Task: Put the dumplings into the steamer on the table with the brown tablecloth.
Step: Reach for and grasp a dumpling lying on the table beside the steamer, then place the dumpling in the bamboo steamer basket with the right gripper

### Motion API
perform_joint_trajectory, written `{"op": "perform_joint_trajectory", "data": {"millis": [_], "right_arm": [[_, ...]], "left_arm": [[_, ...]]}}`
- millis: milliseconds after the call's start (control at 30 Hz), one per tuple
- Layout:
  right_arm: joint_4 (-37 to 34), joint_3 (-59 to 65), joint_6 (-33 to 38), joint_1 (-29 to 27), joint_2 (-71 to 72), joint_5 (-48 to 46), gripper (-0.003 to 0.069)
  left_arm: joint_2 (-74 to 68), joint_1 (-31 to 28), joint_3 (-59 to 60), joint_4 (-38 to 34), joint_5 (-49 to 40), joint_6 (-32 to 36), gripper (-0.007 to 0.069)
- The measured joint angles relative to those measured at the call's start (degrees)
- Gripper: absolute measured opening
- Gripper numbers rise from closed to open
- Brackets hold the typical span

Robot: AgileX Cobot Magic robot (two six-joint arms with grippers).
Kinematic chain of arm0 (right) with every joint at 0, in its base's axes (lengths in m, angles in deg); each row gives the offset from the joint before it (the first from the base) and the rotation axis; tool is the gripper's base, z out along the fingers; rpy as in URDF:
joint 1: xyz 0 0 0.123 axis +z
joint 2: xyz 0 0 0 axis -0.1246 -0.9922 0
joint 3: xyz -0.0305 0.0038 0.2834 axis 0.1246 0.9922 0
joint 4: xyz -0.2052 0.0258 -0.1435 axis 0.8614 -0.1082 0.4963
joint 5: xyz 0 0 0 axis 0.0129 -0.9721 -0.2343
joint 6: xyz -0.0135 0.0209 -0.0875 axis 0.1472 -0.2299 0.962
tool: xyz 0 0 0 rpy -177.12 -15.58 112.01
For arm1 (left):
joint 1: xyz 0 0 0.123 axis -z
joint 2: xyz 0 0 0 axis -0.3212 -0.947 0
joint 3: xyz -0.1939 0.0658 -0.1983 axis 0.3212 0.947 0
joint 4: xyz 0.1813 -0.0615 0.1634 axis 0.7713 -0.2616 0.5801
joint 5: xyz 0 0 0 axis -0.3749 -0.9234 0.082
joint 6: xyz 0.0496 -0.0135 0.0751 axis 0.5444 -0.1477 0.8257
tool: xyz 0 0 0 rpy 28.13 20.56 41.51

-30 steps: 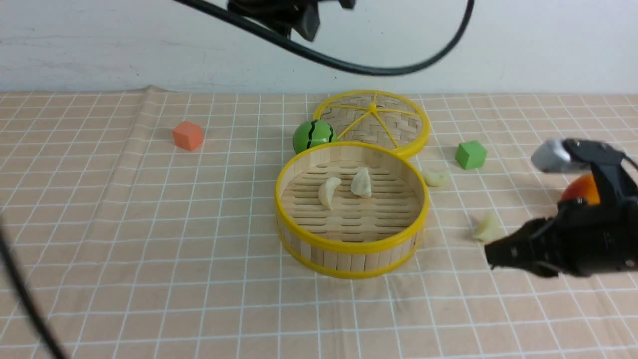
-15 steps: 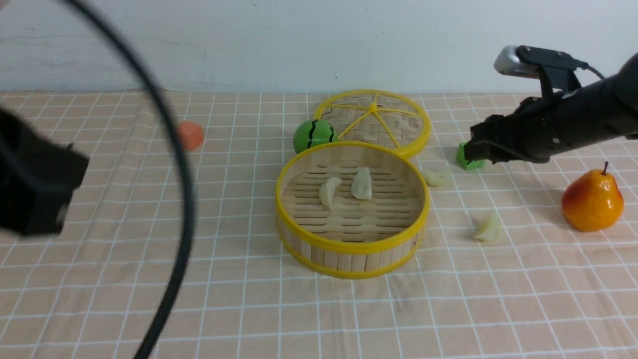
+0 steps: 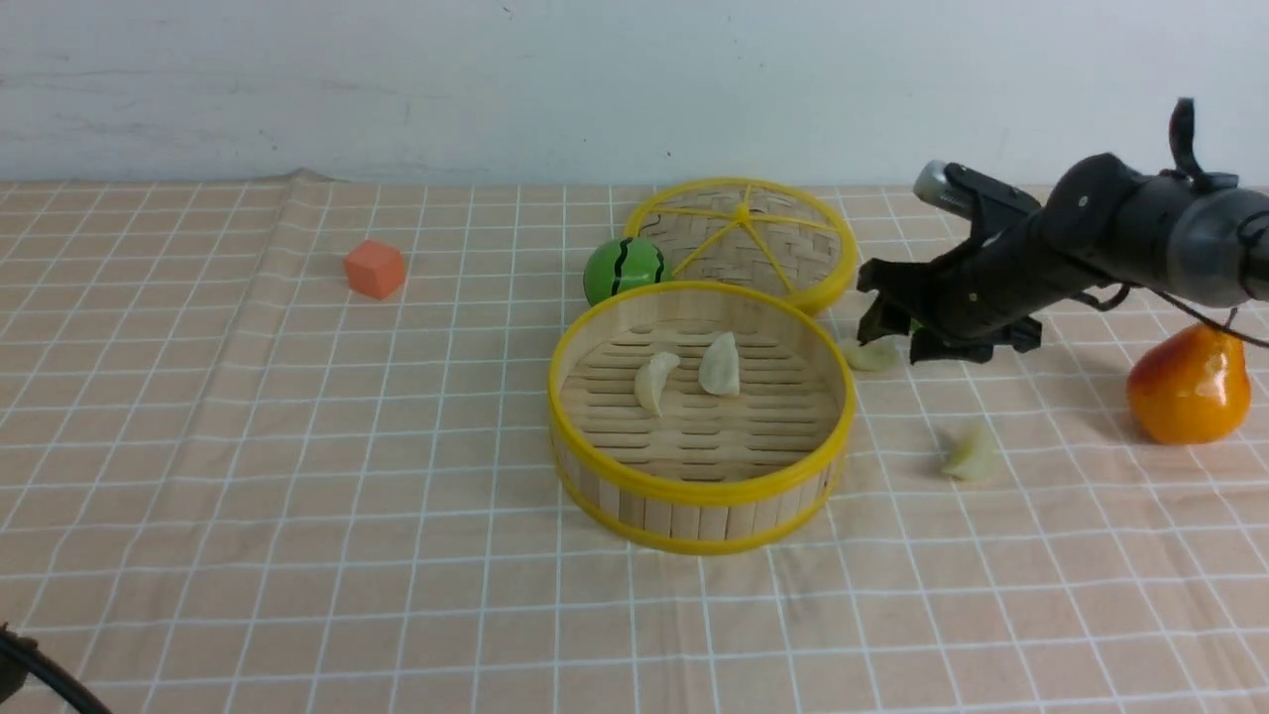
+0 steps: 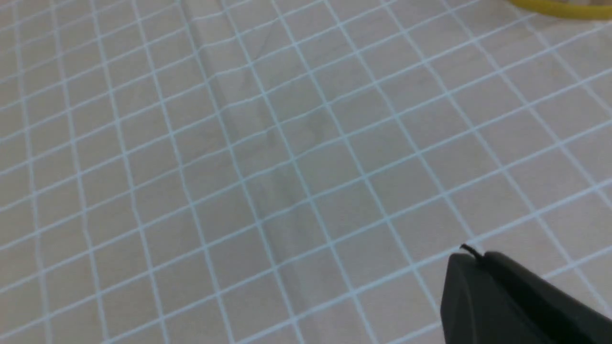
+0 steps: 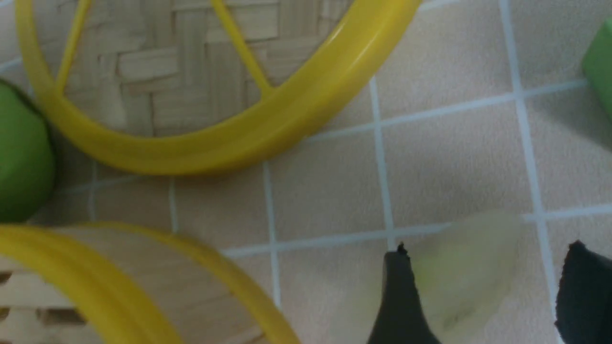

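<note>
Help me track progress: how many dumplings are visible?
4. Two dumplings lie inside the steamer; one sits just right of it, at the open right gripper; one lies on the tablecloth further right.

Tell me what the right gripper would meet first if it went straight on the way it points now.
Probably the dumpling beside the steamer: the right gripper points down at it, and the right wrist view shows it between the open fingers. Depth is hard to judge.

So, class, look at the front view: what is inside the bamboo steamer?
Inside the steamer, a left dumpling and a right dumpling lie apart on the slatted floor. The near wall covers the front strip of floor, so that part cannot be checked.
</note>
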Motion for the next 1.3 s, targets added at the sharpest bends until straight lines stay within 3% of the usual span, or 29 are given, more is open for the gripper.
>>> {"op": "perform_joint_trajectory", "data": {"millis": [233,400,467,733,967,1133,1300], "right_arm": [[-5.3,-1.0,0.6,0.0,-2.0,1.6,0.0405],[-6.2,-1.1,10.5,0.4,-2.2,0.7,0.0276],[-6.9,-1.2,16.7,0.9,-2.1,0.4,0.0191],[-5.9,-1.2,27.4,1.2,0.2,-3.2,0.0194],[-7.5,-2.3,28.9,1.6,9.4,-6.1,0.0194],[-10.1,-2.2,33.3,8.2,12.3,-16.4,0.0194],[-9.5,0.8,33.6,14.7,9.0,-17.2,0.0194]], "left_arm": [[0.0,0.0,3.2,5.9,5.1,-4.1,-0.0011],[0.0,0.0,4.7,6.5,7.5,-5.6,-0.0007],[0.0,0.0,4.9,6.8,7.7,-5.8,-0.0005],[0.1,0.0,4.9,7.0,7.9,-6.0,0.0],[0.1,0.0,4.9,7.1,8.1,-6.2,0.0004],[0.1,0.0,4.9,7.1,10.4,-6.2,0.0006],[0.1,0.0,4.9,7.1,10.6,-6.2,0.0011]]}}
